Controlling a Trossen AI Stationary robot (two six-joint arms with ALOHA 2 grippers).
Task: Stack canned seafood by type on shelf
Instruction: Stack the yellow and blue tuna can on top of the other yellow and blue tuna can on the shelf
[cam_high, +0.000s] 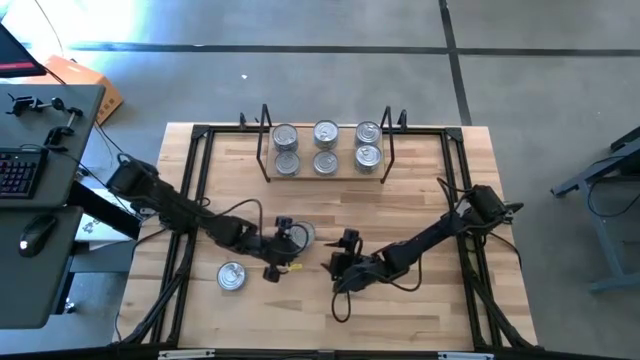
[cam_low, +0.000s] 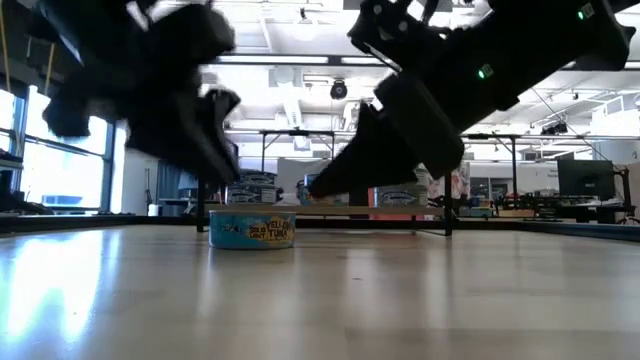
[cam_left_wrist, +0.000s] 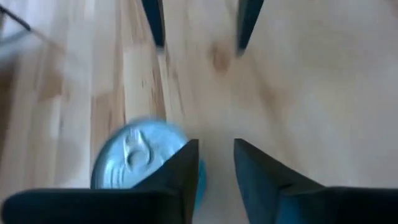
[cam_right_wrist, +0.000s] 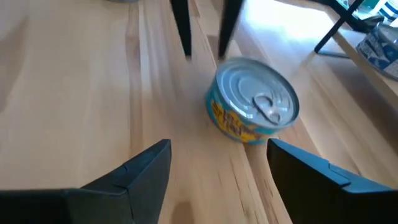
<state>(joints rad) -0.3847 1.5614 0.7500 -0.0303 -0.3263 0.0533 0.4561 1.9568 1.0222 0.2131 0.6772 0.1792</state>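
A teal tuna can (cam_right_wrist: 255, 99) with a silver pull-tab lid stands upright on the wooden table (cam_high: 420, 200), between my two grippers; it also shows as the can (cam_high: 300, 234) and the can (cam_low: 252, 228). My left gripper (cam_left_wrist: 216, 146) hovers just above and beside it, fingers a narrow gap apart with nothing between them. My right gripper (cam_right_wrist: 217, 149) is partly open, level with the table, a short way to the can's right. The shelf (cam_high: 305, 175) at the far edge carries several silver-lidded cans (cam_high: 326, 135) in two rows. A second loose can (cam_high: 231, 276) rests nearer the near-left.
A black frame (cam_high: 200, 160) runs around the table's edges. Cables trail from both arms over the near half. Bare wood lies between the shelf and the grippers. A desk with keyboard and mouse (cam_high: 38, 232) stands off the table's left side.
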